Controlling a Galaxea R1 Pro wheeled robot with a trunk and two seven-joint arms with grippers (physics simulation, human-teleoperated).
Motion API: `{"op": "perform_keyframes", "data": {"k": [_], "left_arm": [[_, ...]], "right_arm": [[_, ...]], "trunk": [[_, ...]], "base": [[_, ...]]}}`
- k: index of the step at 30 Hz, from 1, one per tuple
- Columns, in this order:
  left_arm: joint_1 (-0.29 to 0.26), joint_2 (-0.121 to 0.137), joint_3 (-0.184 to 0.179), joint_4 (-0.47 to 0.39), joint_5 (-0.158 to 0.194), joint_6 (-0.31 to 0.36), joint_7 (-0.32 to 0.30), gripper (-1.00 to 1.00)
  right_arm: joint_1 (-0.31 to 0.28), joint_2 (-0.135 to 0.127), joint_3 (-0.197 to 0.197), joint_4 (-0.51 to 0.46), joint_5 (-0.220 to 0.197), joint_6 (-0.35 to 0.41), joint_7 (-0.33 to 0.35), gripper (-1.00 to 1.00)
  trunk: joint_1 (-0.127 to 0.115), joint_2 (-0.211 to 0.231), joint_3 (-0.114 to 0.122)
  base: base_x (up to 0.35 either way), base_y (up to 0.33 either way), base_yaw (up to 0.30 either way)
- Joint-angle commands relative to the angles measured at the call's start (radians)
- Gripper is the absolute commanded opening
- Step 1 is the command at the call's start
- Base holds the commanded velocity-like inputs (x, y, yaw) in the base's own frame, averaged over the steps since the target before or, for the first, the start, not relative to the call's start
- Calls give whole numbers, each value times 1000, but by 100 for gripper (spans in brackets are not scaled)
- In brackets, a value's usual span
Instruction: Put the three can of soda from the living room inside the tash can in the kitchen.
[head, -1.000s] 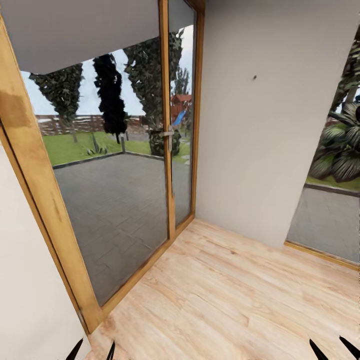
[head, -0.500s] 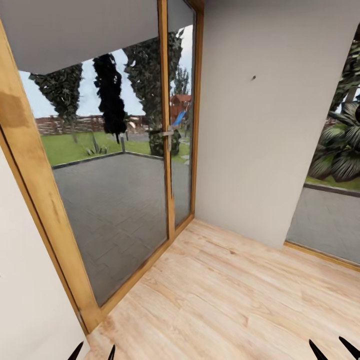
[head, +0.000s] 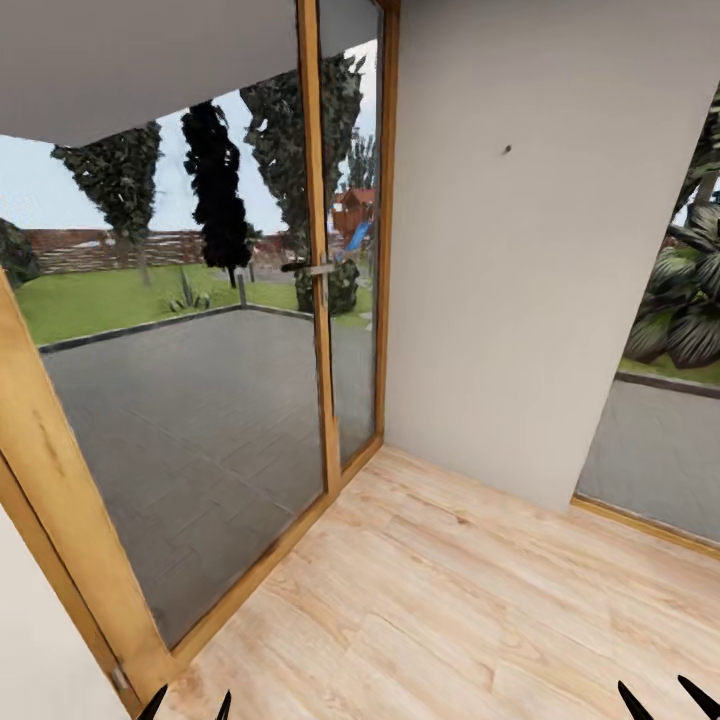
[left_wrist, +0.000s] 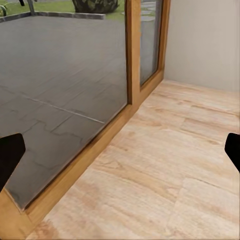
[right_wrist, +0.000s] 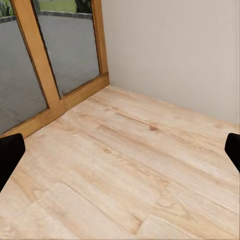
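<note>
Floor: light wood planks (head: 480, 610) are seen running to a corner.
Door: a wood-framed glass door (head: 310, 250) is set beside a pale wall (head: 520, 250); a paved patio (head: 190, 400) and trees are seen through the glass.
Left gripper (head: 187, 703): two dark fingertips are held apart at the head view's lower edge, nothing between them.
Right gripper (head: 660, 698): fingertips are likewise spread, nothing held.
Change: the head view is shifted since a second ago; more patio is shown left of the door frame.
</note>
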Motion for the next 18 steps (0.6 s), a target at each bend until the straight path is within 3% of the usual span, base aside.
{"op": "perform_keyframes", "data": {"k": [1,9,18], "left_arm": [[0,0,0,0,0,0,0,100],[0,0,-2,1,0,-2,2,100],[1,1,0,0,11,-11,3,100]], "right_arm": [[0,0,0,1,0,0,0,100],[-1,-1,2,10,0,0,-1,100],[-14,0,2,21,0,0,-1,100]], "trunk": [[0,0,0],[0,0,0],[0,0,0]], "base": [[284,-171,0],[180,-221,0],[-75,-141,0]]}}
